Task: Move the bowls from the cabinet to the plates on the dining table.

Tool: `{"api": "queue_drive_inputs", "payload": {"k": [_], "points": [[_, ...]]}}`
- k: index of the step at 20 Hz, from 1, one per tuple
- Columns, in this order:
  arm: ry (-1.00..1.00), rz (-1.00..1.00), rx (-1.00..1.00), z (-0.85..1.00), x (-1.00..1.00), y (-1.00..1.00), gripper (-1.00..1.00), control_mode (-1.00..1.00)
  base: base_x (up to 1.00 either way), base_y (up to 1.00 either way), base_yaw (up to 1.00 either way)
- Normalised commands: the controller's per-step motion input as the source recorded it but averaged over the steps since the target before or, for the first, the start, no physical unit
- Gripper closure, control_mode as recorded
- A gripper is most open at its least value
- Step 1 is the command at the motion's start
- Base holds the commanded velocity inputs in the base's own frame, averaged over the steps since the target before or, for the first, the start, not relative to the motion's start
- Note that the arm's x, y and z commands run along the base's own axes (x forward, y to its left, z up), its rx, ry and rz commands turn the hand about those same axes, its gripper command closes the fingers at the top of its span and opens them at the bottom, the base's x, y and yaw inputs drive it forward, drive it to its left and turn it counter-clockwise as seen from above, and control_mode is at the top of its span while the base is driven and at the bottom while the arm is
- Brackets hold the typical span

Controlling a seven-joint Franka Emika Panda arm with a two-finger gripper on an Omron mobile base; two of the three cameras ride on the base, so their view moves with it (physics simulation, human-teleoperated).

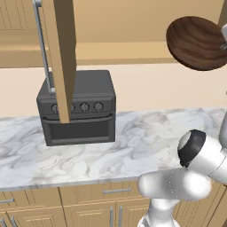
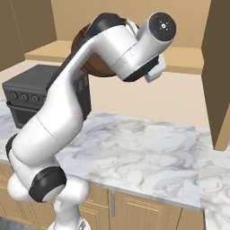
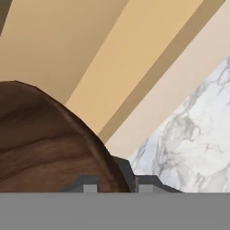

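A dark brown wooden bowl (image 1: 197, 42) hangs tilted in the air at the upper right, in front of the cabinet's lower shelf (image 1: 133, 51). My gripper (image 3: 117, 184) is shut on its rim, which runs between the two fingertips in the hand view, where the bowl (image 3: 45, 143) lies at the lower left. From the right base view the bowl (image 2: 96, 65) is mostly hidden behind my arm. The cabinet door (image 1: 62, 53) stands open, with its long silver handle (image 1: 42, 44) edge-on. The plates and the dining table are out of view.
A black oven (image 1: 77, 108) sits on the marble counter (image 1: 146, 137) below the open door, with drawer fronts (image 1: 106, 193) under the counter. A second open cabinet door (image 2: 218, 67) hangs at the right over the counter (image 2: 148, 148).
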Motion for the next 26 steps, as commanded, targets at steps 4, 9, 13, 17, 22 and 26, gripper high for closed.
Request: {"api": "queue_drive_inputs", "payload": {"k": [4, 9, 13, 17, 22, 26], "points": [[-0.09, 0.0, -0.07, -0.37, -0.49, 0.44, 1.0, -1.0, 0.0, 0.0, 0.0], [-0.08, -0.01, -0.09, -0.32, -0.46, 0.4, 1.0, -1.0, 0.0, 0.0, 0.0], [-0.01, -0.04, -0.07, -0.1, -0.49, 0.26, 1.0, -1.0, 0.0, 0.0, 0.0], [0.03, -0.09, -0.06, -0.07, -0.32, 0.1, 1.0, -1.0, 0.0, 0.0, 0.0], [0.16, -0.12, 0.04, 0.08, -0.07, -0.03, 1.0, -1.0, 0.0, 0.0, 0.0], [0.15, -0.13, 0.09, 0.09, -0.16, 0.0, 1.0, -1.0, 0.0, 0.0, 0.0]]}}
